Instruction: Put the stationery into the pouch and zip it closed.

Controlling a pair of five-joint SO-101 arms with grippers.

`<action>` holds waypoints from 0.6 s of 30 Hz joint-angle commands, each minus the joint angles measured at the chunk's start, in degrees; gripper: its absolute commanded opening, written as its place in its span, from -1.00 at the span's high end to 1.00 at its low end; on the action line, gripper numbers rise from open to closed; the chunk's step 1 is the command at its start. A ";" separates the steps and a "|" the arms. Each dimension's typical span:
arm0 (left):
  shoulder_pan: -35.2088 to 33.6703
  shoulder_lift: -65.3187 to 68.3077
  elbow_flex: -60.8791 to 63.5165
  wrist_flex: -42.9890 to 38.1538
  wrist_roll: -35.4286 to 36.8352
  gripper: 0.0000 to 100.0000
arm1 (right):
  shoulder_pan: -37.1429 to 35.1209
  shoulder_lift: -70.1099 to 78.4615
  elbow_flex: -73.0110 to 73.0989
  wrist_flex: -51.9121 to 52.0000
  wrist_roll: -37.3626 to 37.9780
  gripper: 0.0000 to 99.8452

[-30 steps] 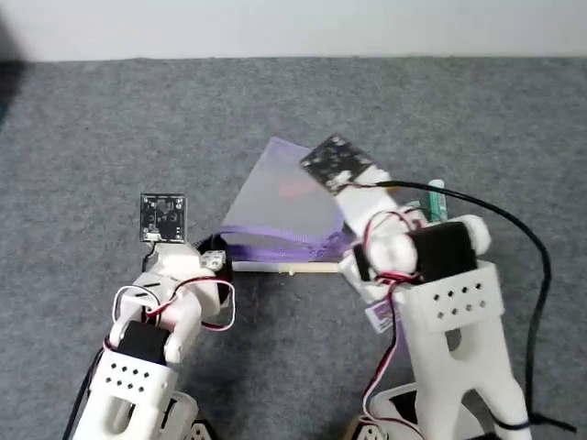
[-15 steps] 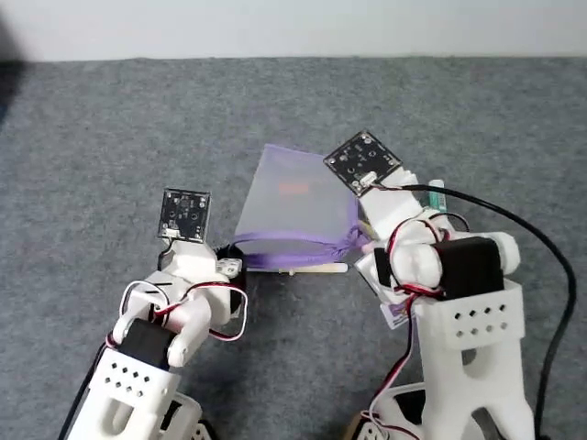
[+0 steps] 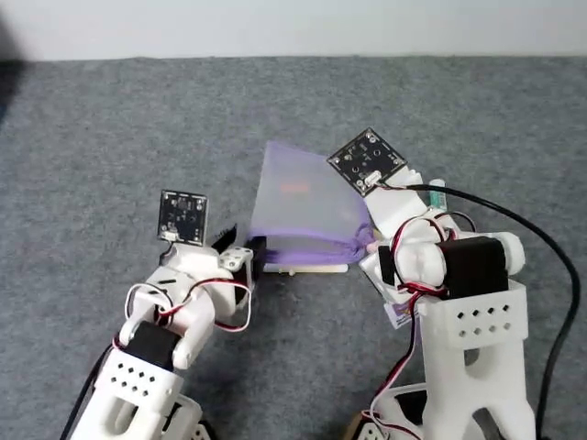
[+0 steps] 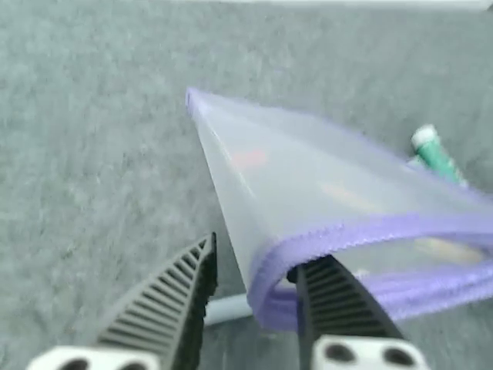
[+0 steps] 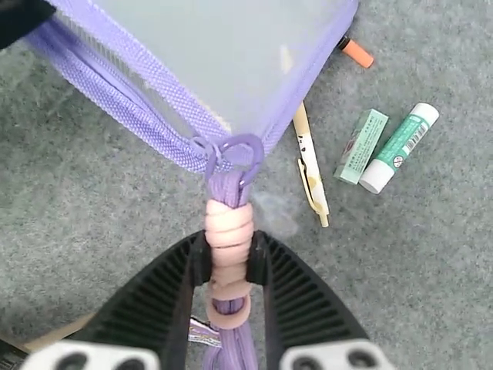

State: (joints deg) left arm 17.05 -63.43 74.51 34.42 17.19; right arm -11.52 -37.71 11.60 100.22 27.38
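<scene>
The pouch [image 3: 303, 206] looked like smooth, frosted see-through plastic edged with rough woven purple cloth, and its pull cord [image 5: 229, 223] was soft fabric. The left end effector [image 4: 258, 266] and the right end effector [image 5: 229, 239] were ribbed matt black plastic, over a counter [image 3: 110, 128] of coarse grey felt.

Carpet [image 3: 138, 128] left of and beyond the pouch [image 3: 303, 202] is open, so you can come in there freely. The mouth faces the arms. The left gripper [image 4: 266, 258] straddles one corner (jaws apart, rim between them). The right gripper [image 5: 227, 240] clamps the strap [image 5: 229, 220] at the other. A stick [image 3: 307, 269] lies just under the mouth. Right of the pouch is cluttered: pen [image 5: 308, 169], eraser [image 5: 360, 146] and glue stick [image 5: 400, 146] lie close together. A cable [image 3: 514, 220] arcs over the right arm.
</scene>
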 commanded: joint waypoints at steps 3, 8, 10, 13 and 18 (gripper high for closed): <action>0.26 0.62 -0.31 -3.25 -0.26 0.69 | -0.84 -1.45 -2.99 2.07 0.70 0.98; 0.26 0.62 0.48 -3.52 -0.35 0.94 | -4.79 -1.45 -2.99 2.33 0.62 0.98; 0.18 0.62 0.57 -3.52 -0.35 0.97 | -5.32 -1.45 -2.99 2.33 0.62 0.98; -0.35 0.09 0.40 -2.73 -0.53 0.98 | -5.14 -1.45 -3.16 2.07 0.62 0.98; -5.54 0.00 -6.99 5.89 -0.53 0.98 | -2.42 -1.45 -3.60 -1.89 0.62 0.98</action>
State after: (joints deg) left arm 14.59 -63.43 74.24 36.00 17.01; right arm -15.56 -37.71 11.60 100.04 27.38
